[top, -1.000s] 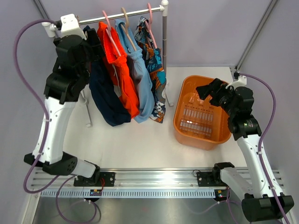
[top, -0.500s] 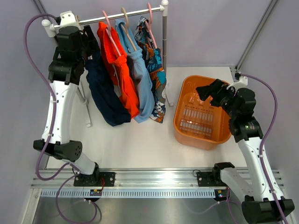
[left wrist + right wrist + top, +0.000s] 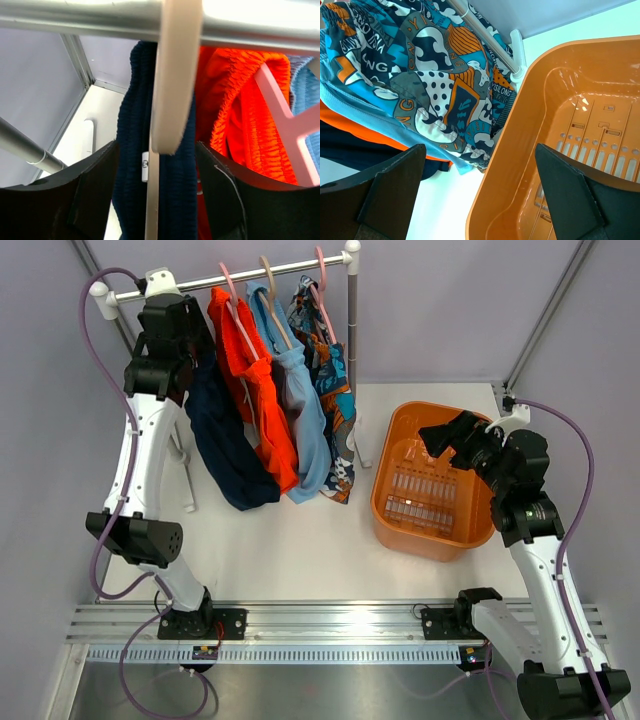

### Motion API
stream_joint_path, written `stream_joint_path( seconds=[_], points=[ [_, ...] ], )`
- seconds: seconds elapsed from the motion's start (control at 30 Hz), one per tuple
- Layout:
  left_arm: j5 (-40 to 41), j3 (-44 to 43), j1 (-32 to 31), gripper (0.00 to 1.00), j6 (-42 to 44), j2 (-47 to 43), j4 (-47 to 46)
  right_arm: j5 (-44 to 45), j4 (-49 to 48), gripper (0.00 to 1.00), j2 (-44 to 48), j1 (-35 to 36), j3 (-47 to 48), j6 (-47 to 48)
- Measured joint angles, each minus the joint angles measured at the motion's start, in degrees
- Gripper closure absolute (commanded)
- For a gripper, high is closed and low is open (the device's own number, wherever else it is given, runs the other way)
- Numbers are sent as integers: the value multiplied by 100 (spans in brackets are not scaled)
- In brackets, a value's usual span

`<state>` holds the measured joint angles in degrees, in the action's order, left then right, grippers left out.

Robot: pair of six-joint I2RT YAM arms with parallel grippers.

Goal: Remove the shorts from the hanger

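— Navy shorts (image 3: 225,445), location?
— On a hanger (image 3: 175,75) at the left end of the rail (image 3: 200,281). My left gripper (image 3: 157,155) is spread wide, fingers flanking that pair just under the rail, nothing clamped.
— Remaining stock?
— Orange-red (image 3: 262,410), light blue (image 3: 305,430), print (image 3: 420,75), hung rightward in that order.
— Right gripper (image 3: 480,170)?
— Mine too: fingers wide apart, empty, above the orange basket (image 3: 520,150), near the print.
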<state>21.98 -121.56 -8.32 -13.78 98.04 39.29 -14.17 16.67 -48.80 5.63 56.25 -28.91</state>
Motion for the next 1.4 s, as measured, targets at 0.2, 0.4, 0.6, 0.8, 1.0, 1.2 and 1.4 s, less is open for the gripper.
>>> stream_joint_path(
  seconds=[0.2, 0.4, 0.6, 0.8, 1.0, 1.2, 1.4],
  points=[
    [118, -24, 15, 60, -11, 59, -85, -9, 24, 1, 4, 0, 0, 20],
    [140, -24, 15, 92, -22, 83, -192, -20, 55, 1, -11, 0, 11, 22],
    [111, -24, 17, 100, 31, 85, -212, -48, 63, 1, -31, 0, 11, 24],
    [-9, -79, 20, 100, 87, 83, -146, -55, 70, 1, -63, 0, 11, 28],
    [-216, -188, 20, 100, 203, 52, -66, -55, 79, 1, -74, 0, 33, 61],
    [-297, -210, 20, 100, 247, -168, 162, -55, 79, 1, -74, 0, 44, 70],
    [-337, 282, 9, 100, 326, -767, 68, -63, 76, 1, -83, 0, 44, 72]
  ],
)
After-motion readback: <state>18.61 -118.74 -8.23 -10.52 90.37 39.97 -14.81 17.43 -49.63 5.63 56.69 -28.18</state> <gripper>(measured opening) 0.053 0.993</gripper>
